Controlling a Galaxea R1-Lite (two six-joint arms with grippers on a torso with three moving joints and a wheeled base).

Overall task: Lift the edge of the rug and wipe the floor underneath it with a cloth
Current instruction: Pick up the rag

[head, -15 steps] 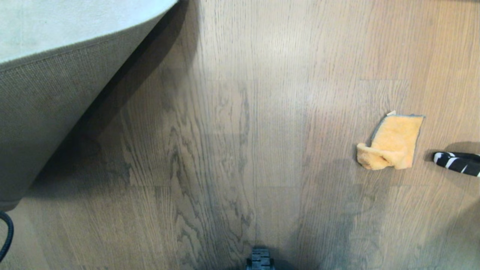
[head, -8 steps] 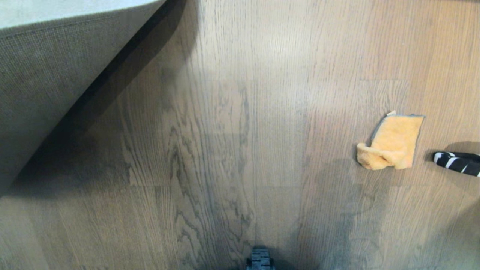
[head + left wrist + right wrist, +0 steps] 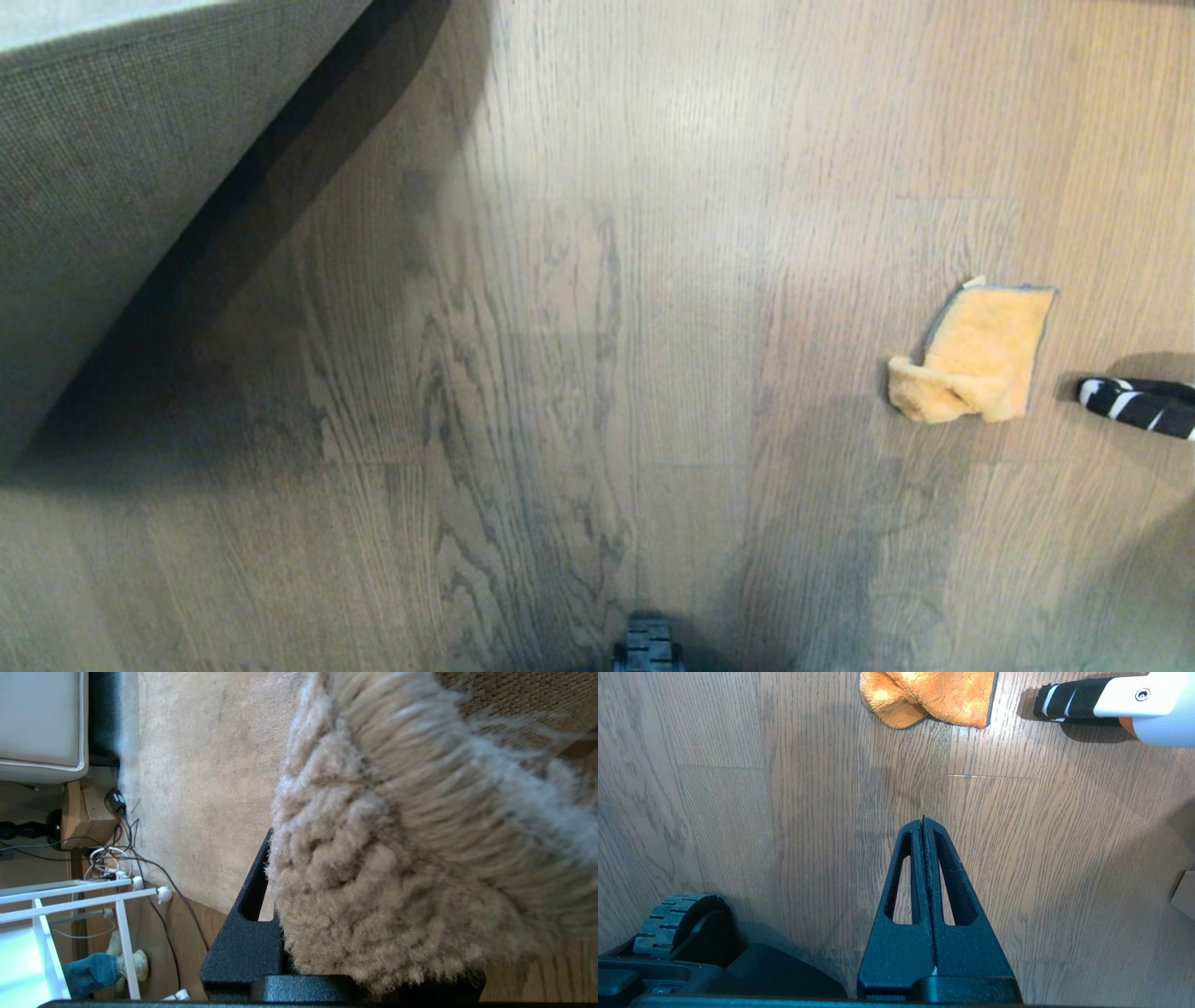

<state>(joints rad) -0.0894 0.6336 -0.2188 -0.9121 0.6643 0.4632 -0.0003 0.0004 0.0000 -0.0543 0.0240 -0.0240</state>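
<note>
The rug edge [image 3: 121, 187] is lifted off the floor [image 3: 597, 373] at the far left of the head view, its beige woven backing facing me and a dark shadow beneath it. In the left wrist view my left gripper [image 3: 327, 868] is shut on the rug edge [image 3: 397, 858]. The fluffy pile fills the jaws, and only one black finger [image 3: 254, 891] shows. The orange cloth [image 3: 980, 355] lies crumpled on the floor at the right, untouched. My right gripper [image 3: 923, 821] hangs shut and empty above bare floor [image 3: 1041, 858], short of the cloth [image 3: 934, 697].
A black-and-white striped handle [image 3: 1134, 406] on a white body [image 3: 1148, 714] lies just right of the cloth. My base's wheel [image 3: 647, 649] shows at the near edge. Past the rug are cables [image 3: 140, 858], a white frame [image 3: 70, 896] and a person's foot [image 3: 126, 961].
The rug edge has risen and drawn back to the left. More of its backing and less of its pale top now show, and more floor is uncovered. Cloth and right arm are unmoved.
</note>
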